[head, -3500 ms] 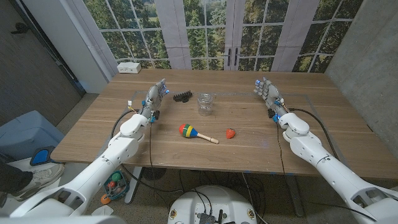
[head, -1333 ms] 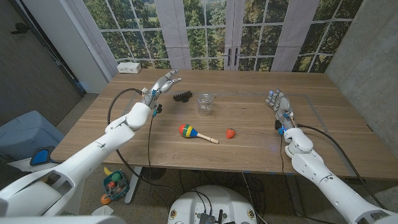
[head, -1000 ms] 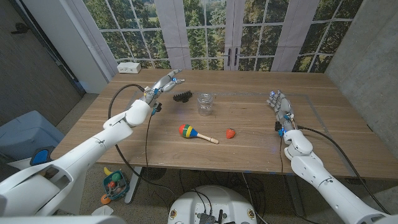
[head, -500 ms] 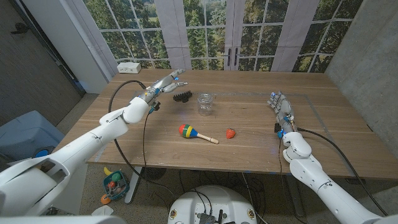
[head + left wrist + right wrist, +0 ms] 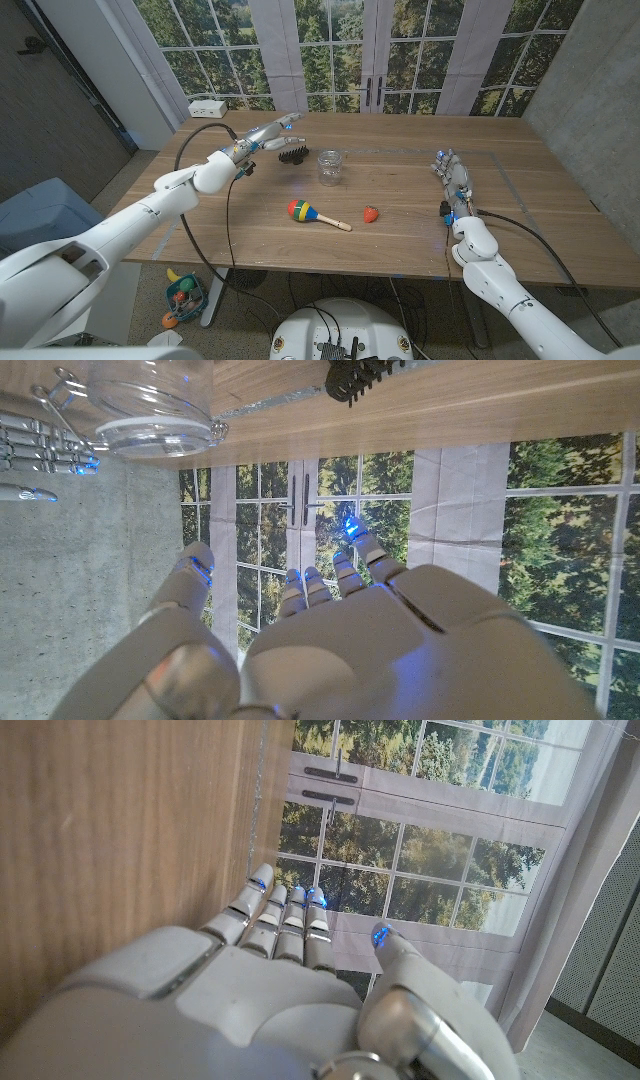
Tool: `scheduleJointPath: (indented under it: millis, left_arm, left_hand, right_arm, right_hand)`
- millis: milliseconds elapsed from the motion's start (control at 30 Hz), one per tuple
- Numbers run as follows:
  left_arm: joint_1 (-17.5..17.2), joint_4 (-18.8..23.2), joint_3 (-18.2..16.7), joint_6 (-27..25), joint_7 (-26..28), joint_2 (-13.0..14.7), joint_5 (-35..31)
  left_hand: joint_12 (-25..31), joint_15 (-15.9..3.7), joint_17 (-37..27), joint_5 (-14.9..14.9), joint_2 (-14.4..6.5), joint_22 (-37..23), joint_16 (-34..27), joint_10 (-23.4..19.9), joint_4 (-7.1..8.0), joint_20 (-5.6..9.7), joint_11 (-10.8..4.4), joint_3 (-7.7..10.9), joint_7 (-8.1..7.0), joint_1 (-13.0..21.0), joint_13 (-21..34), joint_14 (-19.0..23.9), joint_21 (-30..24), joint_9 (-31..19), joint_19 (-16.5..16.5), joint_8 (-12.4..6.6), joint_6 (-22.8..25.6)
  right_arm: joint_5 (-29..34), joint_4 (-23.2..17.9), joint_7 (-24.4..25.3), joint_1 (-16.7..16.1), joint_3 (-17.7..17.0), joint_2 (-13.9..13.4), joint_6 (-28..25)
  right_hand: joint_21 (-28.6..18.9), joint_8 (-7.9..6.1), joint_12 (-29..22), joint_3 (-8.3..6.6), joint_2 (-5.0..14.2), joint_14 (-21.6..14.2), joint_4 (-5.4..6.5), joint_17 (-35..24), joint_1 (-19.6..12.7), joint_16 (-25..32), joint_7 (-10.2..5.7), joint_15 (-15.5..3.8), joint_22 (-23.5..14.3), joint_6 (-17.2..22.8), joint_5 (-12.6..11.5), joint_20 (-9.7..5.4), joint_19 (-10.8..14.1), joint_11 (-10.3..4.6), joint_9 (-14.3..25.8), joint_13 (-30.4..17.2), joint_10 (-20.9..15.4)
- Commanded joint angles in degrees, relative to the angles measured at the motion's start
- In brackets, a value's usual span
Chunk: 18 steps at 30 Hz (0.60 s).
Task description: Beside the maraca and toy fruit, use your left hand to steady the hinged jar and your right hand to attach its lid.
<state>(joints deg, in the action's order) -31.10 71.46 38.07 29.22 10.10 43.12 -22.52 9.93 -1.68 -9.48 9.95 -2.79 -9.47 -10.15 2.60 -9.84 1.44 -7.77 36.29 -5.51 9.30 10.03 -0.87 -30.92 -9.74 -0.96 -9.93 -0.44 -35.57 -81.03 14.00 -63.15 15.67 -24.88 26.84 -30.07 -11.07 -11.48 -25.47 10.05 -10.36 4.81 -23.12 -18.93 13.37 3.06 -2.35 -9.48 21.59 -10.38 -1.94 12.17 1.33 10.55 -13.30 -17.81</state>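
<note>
The left hand [image 5: 262, 137] is in the air at about ten o'clock from the table's [image 5: 520, 235] middle, its fingers stretched out and apart, holding nothing. Just beside its fingertips, toward the near edge, lies a small black comb-like object [image 5: 292, 155]. The clear glass hinged jar [image 5: 330, 167] stands upright a little to the right, near twelve o'clock; the hand does not touch it yet. In the left wrist view the jar [image 5: 150, 405] shows its wide rim and a wire clasp, but I cannot tell where its lid is. At six o'clock from the jar lie the wooden maraca with a red, yellow, green and blue head [image 5: 316, 214] and the small red toy strawberry [image 5: 371, 214]. The right hand [image 5: 453, 176] is at three o'clock, well apart from the jar, fingers straight and close together, empty. In my judgement the task has hardly begun: steadying the jar and attaching the lid are both left.
</note>
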Motion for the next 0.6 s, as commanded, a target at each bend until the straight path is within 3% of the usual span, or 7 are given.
scheduleJointPath:
  millis: [33, 600]
  left_arm:
    - [2.7, -1.4, 1.7, 4.0, -0.5, 0.8, -5.1]
    - [6.4, -1.8, 4.2, 7.4, 0.0, 1.5, -13.3]
  left_hand:
    - [0.0, -3.39, -0.2, 0.0, 0.7, -0.3, 0.2, 0.6, -0.06, 0.03, 0.01, -0.11, -0.12, 0.1, 0.1, -0.6, 0.2, -0.3, -0.6, -0.05, -0.6]
    - [0.0, -3.38, -0.3, -0.1, 3.0, -0.4, 0.0, 3.1, -0.76, -0.13, -0.25, -1.24, -0.53, 1.5, 0.2, -1.5, 1.4, -0.5, -0.9, -0.45, -3.9]
  right_arm:
    - [1.0, -1.1, 1.8, -2.1, -0.4, 1.0, 1.9]
    - [1.2, -0.5, 2.4, -3.6, -1.0, 2.6, 4.8]
  right_hand:
    - [0.1, -0.36, -0.5, -0.02, -0.14, -0.5, -0.32, -0.1, 0.3, 0.2, 0.06, 0.20, -0.1, 0.4, 0.1, -1.85, 0.6, 0.13, 0.1, -0.1, -0.5]
    - [0.5, -0.33, -0.5, 0.08, -0.18, -0.7, -0.54, -0.1, 0.6, 0.4, 0.08, 0.45, -0.1, 0.6, 0.2, -1.68, 0.8, 0.08, 0.1, 0.0, -0.7]
